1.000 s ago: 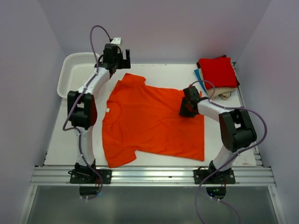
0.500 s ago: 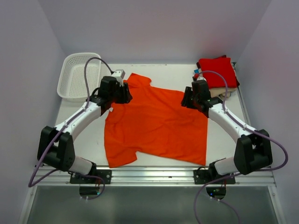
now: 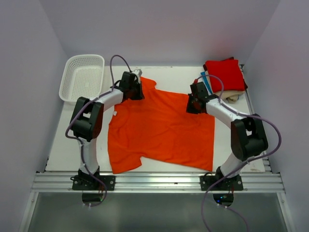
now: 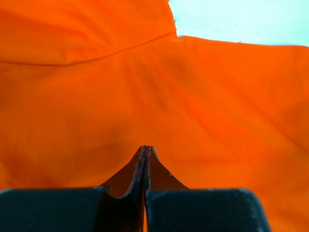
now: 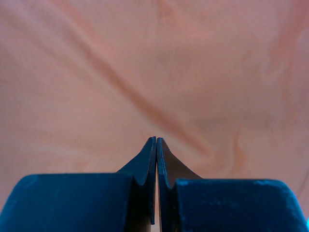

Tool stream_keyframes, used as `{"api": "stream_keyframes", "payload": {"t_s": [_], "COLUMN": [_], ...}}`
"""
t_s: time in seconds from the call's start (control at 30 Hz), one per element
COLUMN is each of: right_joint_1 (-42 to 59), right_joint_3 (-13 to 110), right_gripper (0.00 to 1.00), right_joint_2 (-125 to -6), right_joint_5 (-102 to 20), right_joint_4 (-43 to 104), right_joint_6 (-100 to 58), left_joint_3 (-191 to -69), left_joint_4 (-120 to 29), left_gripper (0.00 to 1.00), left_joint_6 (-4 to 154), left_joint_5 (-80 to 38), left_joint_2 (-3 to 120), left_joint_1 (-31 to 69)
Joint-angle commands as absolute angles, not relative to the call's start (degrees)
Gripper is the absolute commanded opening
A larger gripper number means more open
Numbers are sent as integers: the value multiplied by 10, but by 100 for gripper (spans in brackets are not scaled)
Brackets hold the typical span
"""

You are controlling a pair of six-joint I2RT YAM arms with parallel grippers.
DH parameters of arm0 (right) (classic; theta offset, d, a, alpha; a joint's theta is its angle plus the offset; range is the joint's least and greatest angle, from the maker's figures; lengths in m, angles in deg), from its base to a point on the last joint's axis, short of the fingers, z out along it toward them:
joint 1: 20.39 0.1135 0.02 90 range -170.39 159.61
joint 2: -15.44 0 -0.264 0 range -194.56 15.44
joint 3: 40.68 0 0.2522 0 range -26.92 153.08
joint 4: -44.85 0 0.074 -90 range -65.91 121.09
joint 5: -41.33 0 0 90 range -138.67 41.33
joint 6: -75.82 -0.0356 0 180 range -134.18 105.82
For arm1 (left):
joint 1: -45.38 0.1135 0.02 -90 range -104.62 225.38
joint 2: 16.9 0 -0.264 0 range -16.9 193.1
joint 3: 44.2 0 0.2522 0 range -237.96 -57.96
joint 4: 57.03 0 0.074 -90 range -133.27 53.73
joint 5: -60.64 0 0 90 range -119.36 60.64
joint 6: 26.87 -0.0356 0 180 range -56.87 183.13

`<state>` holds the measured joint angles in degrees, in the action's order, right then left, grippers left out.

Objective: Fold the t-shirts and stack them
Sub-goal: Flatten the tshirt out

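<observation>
— Where's the orange t-shirt (image 3: 159, 130)?
— Spread flat in the middle of the surface (image 3: 67, 140), hem toward the right edge.
— And the arms?
— The left gripper (image 3: 132, 89) is over the shirt's body near the far sleeve and the right gripper (image 3: 194, 103) over the body, well in from the far hem corner. Both jaws are pressed together at the cloth. I can't tell if any is pinched.
— Folded ones?
— A red t-shirt (image 3: 225, 73) tops others in the far right corner.

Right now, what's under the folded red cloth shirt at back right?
Beneath the red folded shirt, a blue shirt and a beige shirt peek out; the rest is hidden.
</observation>
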<state>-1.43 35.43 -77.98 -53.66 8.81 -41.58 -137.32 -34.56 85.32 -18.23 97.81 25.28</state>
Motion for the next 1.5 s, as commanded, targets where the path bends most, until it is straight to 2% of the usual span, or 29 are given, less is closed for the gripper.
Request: {"api": "stream_keyframes", "payload": {"t_s": [0.0,0.23,0.5,0.7,1.03,1.17,1.2,1.23,1.33,1.37,1.4,1.43,1.47], "right_joint_1": [-16,-16,-17,-20,-32,-33,-33,-33,-33,-33,-33,-33,-33], "right_joint_3": [398,449,497,581,743,719,705,676,630,620,610,585,572], "right_gripper": [0,0,0,0,0,0,2,10,14,19,35,39,43], "right_joint_2": [-824,-918,-991,-1069,-1165,-1125,-1110,-1095,-1024,-1007,-970,-951,-933], "right_joint_5": [-547,-541,-535,-526,-506,-492,-492,-497,-521,-525,-529,-538,-538], "right_joint_4": [90,90,83,55,25,112,169,196,283,298,326,336,351], "right_joint_6": [-420,-433,-427,-413,-405,-400,-400,-399,-393,-391,-389,-388,-387], "left_joint_3": [-1411,-1369,-1379,-1392,-1486,-1494,-1484,-1483,-1488,-1479,-1471,-1462,-1439], "left_joint_4": [-347,-335,-311,-316,-363,-444,-482,-495,-513,-516,-522,-520,-514], "left_gripper": [0,0,0,0,0,0,0,0,2,3,6,8,15], "left_joint_6": [869,881,896,913,900,880,877,875,871,872,874,874,875], "left_joint_5": [-214,-257,-291,-292,-224,-186,-182,-181,-173,-168,-163,-160,-162], "left_joint_2": [997,981,1014,1045,1120,1078,1062,1033,974,955,915,894,870], "left_joint_1": [261,287,311,335,383,390,390,390,390,390,390,390,389]}}
